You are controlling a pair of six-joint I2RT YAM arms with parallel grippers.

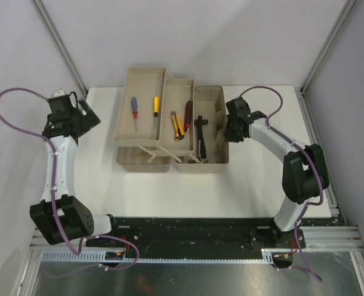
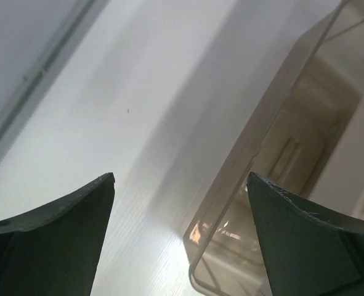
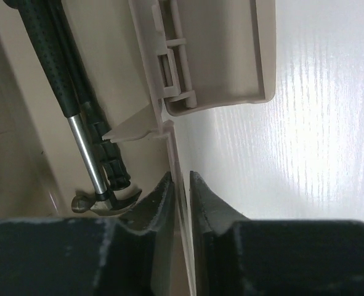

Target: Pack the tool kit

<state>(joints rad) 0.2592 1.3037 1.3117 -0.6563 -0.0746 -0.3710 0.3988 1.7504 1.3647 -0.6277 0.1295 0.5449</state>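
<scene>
The tool kit stands unfolded at the back of the white table, its beige trays stepped out to the left. A blue-red screwdriver and a yellow one lie in the left tray. A yellow utility knife and a red-handled tool lie in the middle tray. The black hammer rests in the base. My right gripper is shut on the base's thin right wall, one finger inside and one outside. My left gripper is open beside the translucent lid, holding nothing.
A beige flap with a clip hangs off the outside of the box just beyond my right fingers. Metal frame posts rise at the table's back corners. Bare white tabletop lies between the box and the arm bases.
</scene>
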